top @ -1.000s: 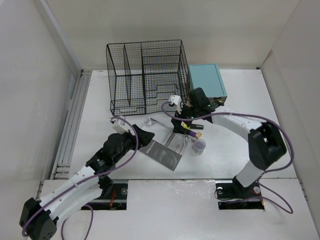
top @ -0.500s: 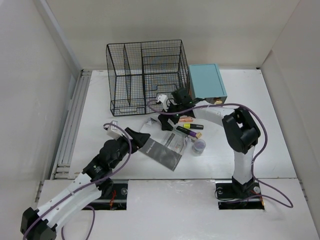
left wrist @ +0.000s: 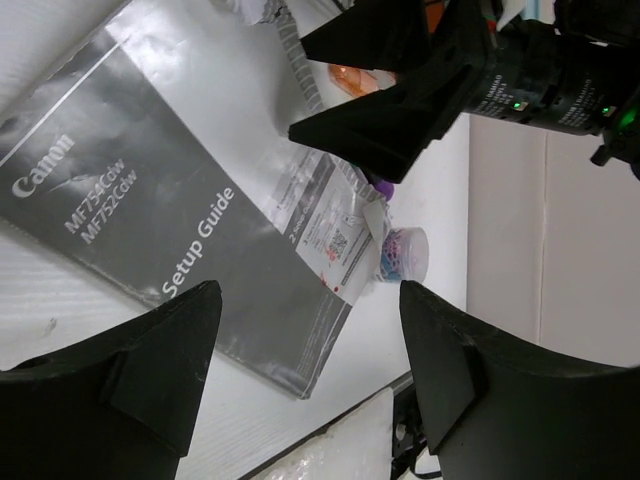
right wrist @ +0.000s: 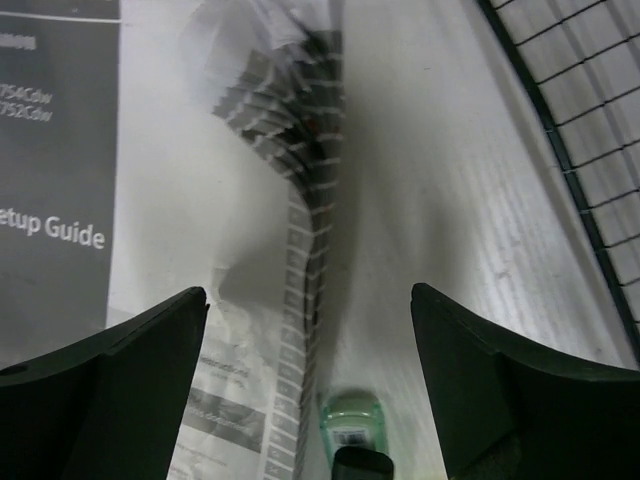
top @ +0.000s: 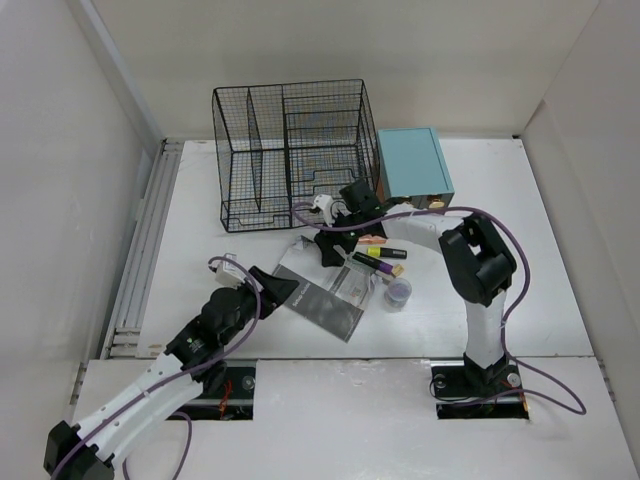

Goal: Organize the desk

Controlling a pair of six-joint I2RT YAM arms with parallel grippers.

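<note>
The white desk (top: 480, 215) holds a grey Canon setup booklet (top: 322, 306), a white leaflet (top: 353, 284), a black highlighter with a yellow end, a black marker with a purple end, a small cup of coloured clips (top: 399, 291) and an orange item (top: 372, 241). My left gripper (top: 285, 288) is open and empty, low over the booklet's left corner; the booklet (left wrist: 130, 220) fills the left wrist view. My right gripper (top: 326, 250) is open and empty above a folded paper strip (right wrist: 305, 170) and a small green-tipped item (right wrist: 350, 428). In the left wrist view the left gripper (left wrist: 310, 375) spans the booklet's near corner.
A black wire-mesh rack (top: 290, 150) stands at the back, its edge in the right wrist view (right wrist: 580, 110). A teal box (top: 414, 160) sits to its right. White walls bound the desk. The clip cup (left wrist: 402, 252) lies beyond the booklet.
My right gripper has moved left, from over the highlighter to the paper strip in front of the rack. My left gripper has drawn back a little toward the near edge.
</note>
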